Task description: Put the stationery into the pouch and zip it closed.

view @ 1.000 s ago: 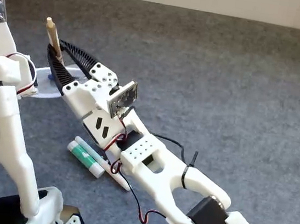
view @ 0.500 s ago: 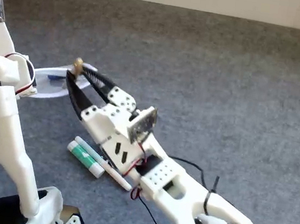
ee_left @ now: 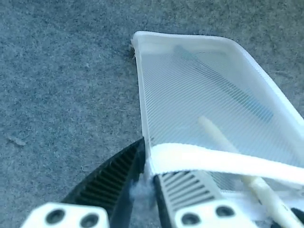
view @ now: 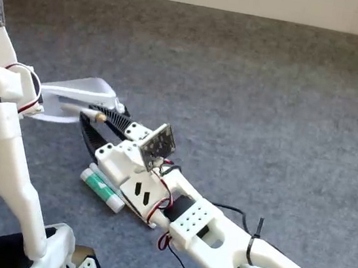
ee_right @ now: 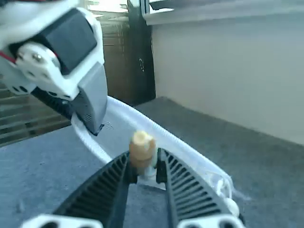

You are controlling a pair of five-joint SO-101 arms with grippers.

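1. high view: right gripper (view: 93, 120) is clamped on the blunt end of the wooden pencil (view: 76, 110). the pencil lies nearly flat, its forward part inside the mouth of the pouch (view: 83, 87), toward the left edge of the carpet (view: 271, 87).
2. change: a second ago the pencil stood upright above the pouch. half a second ago it was tipping over. now it is levelled and fed into the opening, and the right arm has dropped lower over the carpet.
3. left wrist view: left gripper (ee_left: 147, 165) is closed on the pouch rim and holds the mouth up. the pencil shaft shows through the mesh, beside a dark bluish item (ee_left: 240, 97) lying inside.
4. outside the pouch: a green-and-white stick (view: 101, 190) and a white pen (view: 142, 216) lie side by side, touching, on the carpet under the right arm, toward the near edge.
5. judgement: the pencil step is nearly done and only the release is left. two items remain to be packed, then the zip.
6. risk: the gripped end sits right at the mouth, so the pencil may catch on the rim or slide back out when let go.
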